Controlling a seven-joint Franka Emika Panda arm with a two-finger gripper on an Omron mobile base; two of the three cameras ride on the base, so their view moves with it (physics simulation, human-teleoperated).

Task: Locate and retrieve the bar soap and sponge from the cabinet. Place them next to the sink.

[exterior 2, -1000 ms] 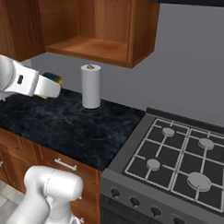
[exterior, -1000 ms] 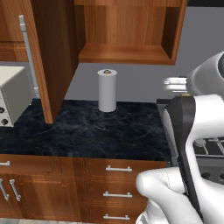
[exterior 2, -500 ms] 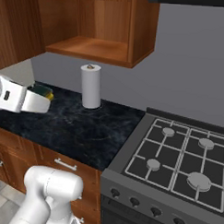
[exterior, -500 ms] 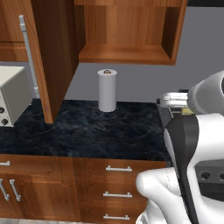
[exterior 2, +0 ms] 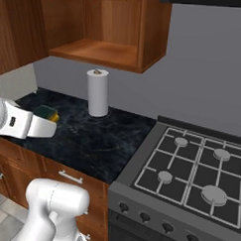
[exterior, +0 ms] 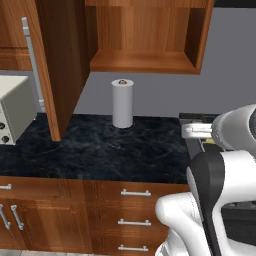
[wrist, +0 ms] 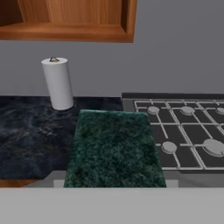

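My gripper (exterior 2: pixel 46 121) is shut on the sponge (exterior 2: pixel 45 111), a yellow block with a dark green scouring layer, and holds it up in the air in front of the black counter (exterior 2: pixel 92 138). The sponge's green face (wrist: pixel 114 148) spans the lower middle of the hand view and hides the fingertips. In the left base view the gripper (exterior: pixel 196 131) sits at the right, by the stove's edge. The cabinet (exterior: pixel 142 37) stands open with a bare shelf, its door (exterior: pixel 60 60) swung out to the left with a long silver handle (exterior: pixel 33 65). The bar soap and the sink are out of view.
A white paper-towel roll (exterior: pixel 122 103) stands upright at the back of the counter. A gas stove (exterior 2: pixel 200 165) lies to the right. A toaster oven (exterior: pixel 12 107) sits at the far left. Drawers (exterior: pixel 135 200) run below the counter.
The arm has come down from cabinet-shelf height toward the counter, carrying the sponge with it. The roll and the cabinet door have not moved.
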